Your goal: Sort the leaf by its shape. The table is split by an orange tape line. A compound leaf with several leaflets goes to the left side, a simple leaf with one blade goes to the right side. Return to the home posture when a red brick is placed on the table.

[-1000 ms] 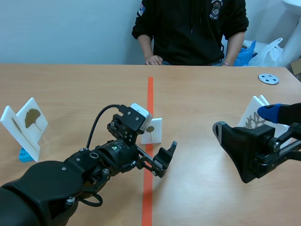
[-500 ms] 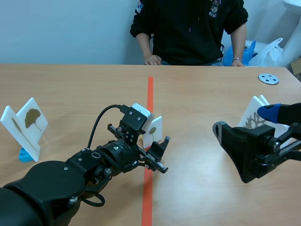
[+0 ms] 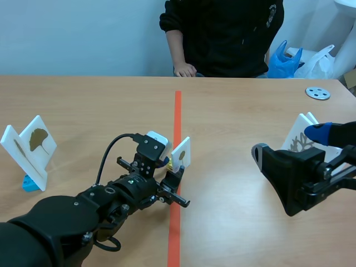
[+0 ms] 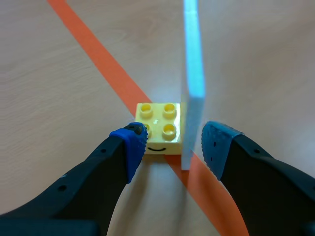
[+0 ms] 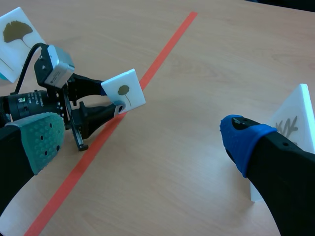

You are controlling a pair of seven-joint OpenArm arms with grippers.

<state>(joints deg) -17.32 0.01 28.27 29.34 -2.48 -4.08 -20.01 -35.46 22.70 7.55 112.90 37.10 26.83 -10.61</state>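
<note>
Left wrist view: above the desk (image 4: 256,59), the left hand (image 4: 172,143) is spread apart. Between its fingers a white leaf card (image 4: 193,73) stands upright on the orange tape line (image 4: 98,59), touching a yellow brick (image 4: 158,123). One pad (image 4: 132,143) touches that brick. The right hand (image 5: 141,140) gapes wide, holding nothing, well apart from them.

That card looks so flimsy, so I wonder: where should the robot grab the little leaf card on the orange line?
Low down, at the yellow brick that holds the leaf card upright. Come in edge-on, as the left gripper is placed, and pinch across brick and card together: the blocky base offers flat sides, probably steadier than the thin top.
</note>
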